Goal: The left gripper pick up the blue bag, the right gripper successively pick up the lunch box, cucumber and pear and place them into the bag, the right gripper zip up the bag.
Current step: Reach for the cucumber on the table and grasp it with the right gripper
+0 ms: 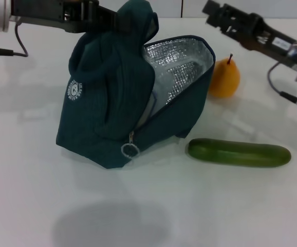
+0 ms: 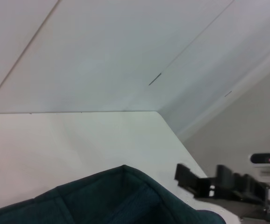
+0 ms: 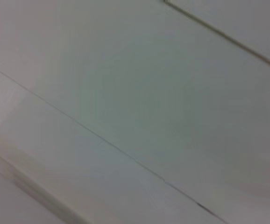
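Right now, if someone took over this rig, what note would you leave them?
Left pincer: shut on the blue bag, holding its handle up; the bag's base rests on the table, mouth open toward the right.
Right pincer: raised above and beyond the pear, holding nothing; open or shut cannot be told.
Cucumber: lying on the table beside the bag.
Lunch box: not in view, possibly already inside the bag.
Left: cucumber and pear into the bag, then zip it.

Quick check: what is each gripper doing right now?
Left gripper: shut on the blue bag handles, holding it up.
Right gripper: raised above the table, holding nothing visible; fingers cannot be told.
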Action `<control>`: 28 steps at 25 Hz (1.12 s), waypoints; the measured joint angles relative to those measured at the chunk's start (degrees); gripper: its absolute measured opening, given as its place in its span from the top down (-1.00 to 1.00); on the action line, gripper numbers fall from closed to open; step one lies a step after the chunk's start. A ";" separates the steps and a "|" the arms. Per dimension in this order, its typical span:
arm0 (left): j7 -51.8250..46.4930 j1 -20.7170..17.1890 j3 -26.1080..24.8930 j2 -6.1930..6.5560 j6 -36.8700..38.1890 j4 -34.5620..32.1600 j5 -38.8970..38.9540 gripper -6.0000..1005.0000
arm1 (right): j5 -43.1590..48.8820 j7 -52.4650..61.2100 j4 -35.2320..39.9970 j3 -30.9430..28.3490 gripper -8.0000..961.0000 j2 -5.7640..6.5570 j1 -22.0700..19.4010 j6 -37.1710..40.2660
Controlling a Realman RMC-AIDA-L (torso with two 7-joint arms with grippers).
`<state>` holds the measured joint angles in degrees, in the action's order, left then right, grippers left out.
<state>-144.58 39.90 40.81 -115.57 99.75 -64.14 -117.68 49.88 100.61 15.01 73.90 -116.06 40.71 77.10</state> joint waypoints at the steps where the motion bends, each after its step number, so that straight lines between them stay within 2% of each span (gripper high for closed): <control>1: 0.00 -0.01 -0.02 0.01 0.00 -0.02 0.00 0.90 | -0.01 -0.24 1.34 -0.07 0.20 0.17 -1.06 0.10; 4: 0.00 -0.43 -0.04 0.11 0.00 -0.27 0.00 0.90 | 0.07 -0.63 5.74 -0.94 -0.05 0.93 -4.57 0.17; 6: 0.00 -1.05 -0.04 0.21 0.00 -0.49 0.12 0.90 | 0.68 -0.93 8.91 -1.63 -0.23 2.09 -7.02 0.48; 7: 0.00 -1.40 -0.04 0.30 0.01 -0.59 0.20 0.90 | 0.68 -0.93 8.91 -1.63 -0.32 2.09 -7.02 0.48; 8: 0.00 -1.69 -0.04 0.38 0.04 -0.60 0.22 0.90 | 2.67 -1.30 12.12 -1.75 -0.41 4.22 -8.91 1.32; 10: 0.00 -2.12 -0.03 0.55 0.16 -0.62 0.26 0.90 | 5.42 -1.34 14.85 -1.84 -0.41 6.21 -9.89 2.22; 13: 0.00 -2.48 -0.02 0.64 0.30 -0.67 0.33 0.90 | 11.87 -1.12 20.46 -2.37 -0.41 10.03 -10.68 4.42; 15: -0.01 -2.73 -0.03 0.64 0.42 -0.71 0.44 0.90 | 17.93 -0.50 24.46 -3.15 -0.41 12.16 -10.50 6.96; 18: 0.00 -2.91 0.19 0.56 0.73 -0.73 0.52 0.90 | 30.53 1.95 31.73 -6.56 -0.41 14.20 -9.13 11.89; 20: 0.00 -2.94 0.32 0.45 0.78 -0.74 0.54 0.90 | 40.23 3.07 35.59 -9.74 -0.41 14.43 -7.56 15.82; 23: 0.09 -3.01 0.34 0.22 0.80 -1.59 0.54 0.90 | 52.09 3.20 40.28 -13.40 -0.42 14.04 -4.77 22.61; 26: 0.13 -3.14 0.23 -0.03 0.80 -2.42 0.53 0.90 | 60.91 3.64 42.96 -13.83 -0.52 13.44 -1.59 26.84; 28: 0.15 -3.24 0.20 -0.16 0.80 -2.70 0.53 0.90 | 65.69 3.69 44.26 -13.18 -0.61 12.49 0.07 28.61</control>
<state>-144.44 36.66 41.01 -115.73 100.55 -66.83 -117.15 115.57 104.29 59.27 60.72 -103.57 40.78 105.71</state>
